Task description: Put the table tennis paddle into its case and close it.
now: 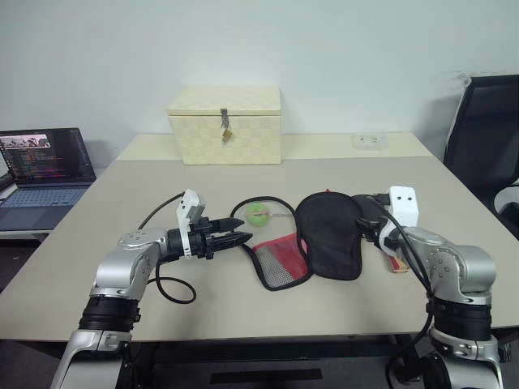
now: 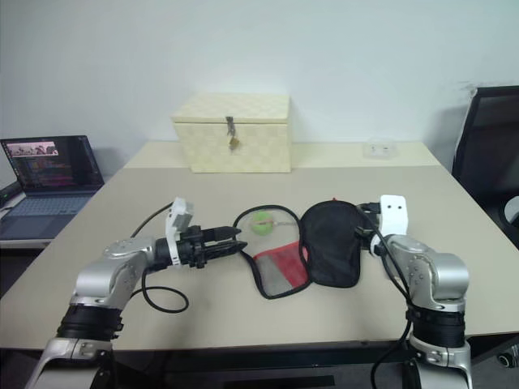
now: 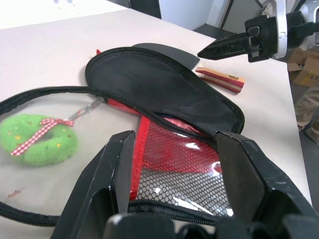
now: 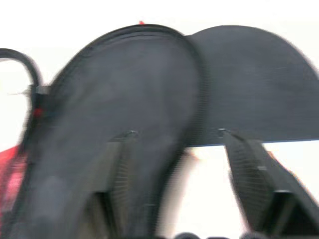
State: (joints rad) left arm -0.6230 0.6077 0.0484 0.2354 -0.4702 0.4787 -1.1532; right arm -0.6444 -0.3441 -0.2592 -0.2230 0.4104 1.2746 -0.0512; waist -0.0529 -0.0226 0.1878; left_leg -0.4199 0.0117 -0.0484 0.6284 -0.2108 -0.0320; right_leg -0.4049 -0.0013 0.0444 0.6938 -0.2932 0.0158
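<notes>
Nearest the front edge of the desk (image 1: 340, 312): left end effector (image 1: 235, 228) part open, gripping nothing, tips just beside the red mesh flap of the case (image 1: 328, 235). Right end effector (image 3: 219, 49) spread wide, empty, above the table tennis paddle (image 3: 219, 78). Paddle flat on the desk, blade tucked under the case's far flap, handle poking toward the front edge. Right arm clearly nearer. Further back, a green plush toy (image 1: 258, 214), then a cream box (image 1: 227, 123).

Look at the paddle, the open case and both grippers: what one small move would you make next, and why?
Probably bring the right gripper, now open, back to the paddle's handle and grip it. The paddle lies on the table beside the case, partly under its black flap, not inside. The left gripper is at the red mesh side.
</notes>
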